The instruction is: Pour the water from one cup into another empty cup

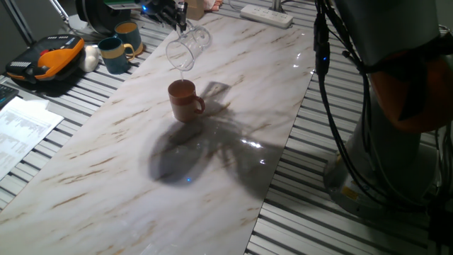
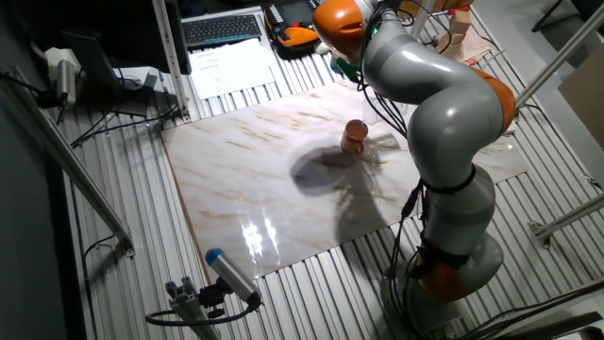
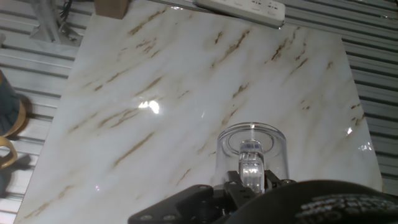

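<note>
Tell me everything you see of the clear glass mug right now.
The transparent colourless glass mug has a thick base and hangs in the air, held by the gripper. It is tipped over, mouth slanting down above the small terracotta ceramic mug on the marble tabletop. The two mugs are apart. I can make out a thin stream of water falling into the terracotta mug.

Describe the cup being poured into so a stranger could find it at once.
Look at the marble slab on the slatted table. Near its middle, under the tilted glass mug held by the gripper, stands the terracotta mug. It is the only cup resting on the slab; the teal mugs sit off its edge.
</note>
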Tool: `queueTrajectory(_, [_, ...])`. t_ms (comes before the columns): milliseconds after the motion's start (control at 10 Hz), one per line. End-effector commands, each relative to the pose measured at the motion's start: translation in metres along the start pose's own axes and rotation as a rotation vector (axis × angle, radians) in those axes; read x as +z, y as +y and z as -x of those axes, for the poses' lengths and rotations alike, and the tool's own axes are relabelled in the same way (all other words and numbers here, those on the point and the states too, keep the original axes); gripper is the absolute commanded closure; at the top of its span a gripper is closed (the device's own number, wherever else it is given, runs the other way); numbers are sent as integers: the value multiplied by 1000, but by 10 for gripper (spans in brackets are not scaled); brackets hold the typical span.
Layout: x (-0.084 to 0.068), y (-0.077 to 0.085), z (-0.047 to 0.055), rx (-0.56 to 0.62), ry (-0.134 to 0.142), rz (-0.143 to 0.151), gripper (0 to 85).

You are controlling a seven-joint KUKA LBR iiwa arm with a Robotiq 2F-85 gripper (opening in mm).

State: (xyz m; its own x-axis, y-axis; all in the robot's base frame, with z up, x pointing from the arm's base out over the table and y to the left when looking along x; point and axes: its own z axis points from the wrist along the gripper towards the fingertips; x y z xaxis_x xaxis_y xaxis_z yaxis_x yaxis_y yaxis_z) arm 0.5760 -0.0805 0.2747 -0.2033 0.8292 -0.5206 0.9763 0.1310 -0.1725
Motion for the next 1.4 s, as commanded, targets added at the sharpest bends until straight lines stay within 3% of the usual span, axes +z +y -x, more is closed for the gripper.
queueTrajectory(0, [0,0,0,0,1,0,850])
queueTrajectory(600, [-5,1,-2,26,-18,-48,850])
queueTrajectory(1300, [-8,1,-3,40,-34,-81,850])
